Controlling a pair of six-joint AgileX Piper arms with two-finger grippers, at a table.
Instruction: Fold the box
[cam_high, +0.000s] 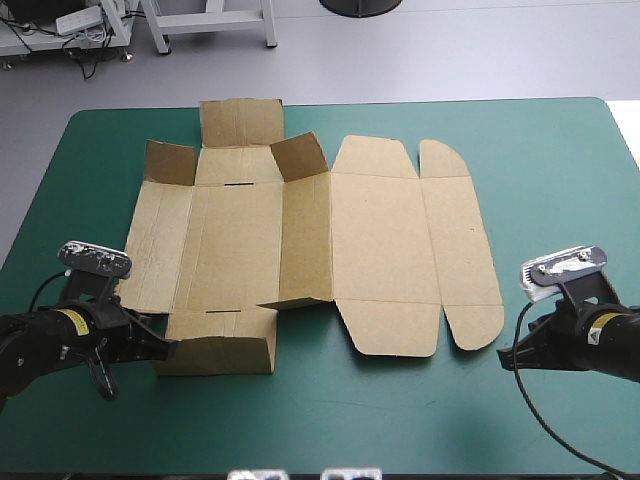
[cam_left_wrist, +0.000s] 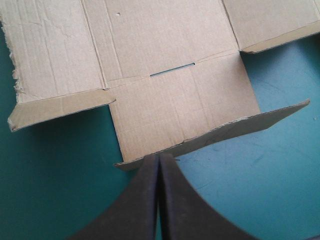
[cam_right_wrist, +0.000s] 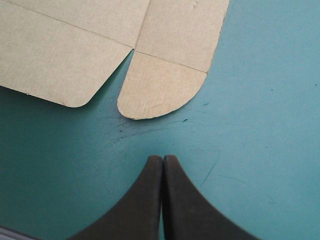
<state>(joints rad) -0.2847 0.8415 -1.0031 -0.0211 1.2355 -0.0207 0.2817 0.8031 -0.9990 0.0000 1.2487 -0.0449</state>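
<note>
High view: the table (cam_high: 560, 150) with its teal-green cover carries the brown box (cam_high: 300, 240). The box lies opened out at the middle, mostly flat, with small flaps raised at its far side and one near flap (cam_high: 215, 352) standing. Wide bare cover remains toward the right edge and along the near edge.

The left gripper (cam_high: 165, 348) has its black fingers pressed together, and the tip is above that flap's edge. The right gripper (cam_high: 503, 356), also pressed together, is over bare cover, near the rounded flap (cam_right_wrist: 157, 90) but apart from it.

A yellow sticker (cam_high: 72, 320) on each arm has writing too small to read.
</note>
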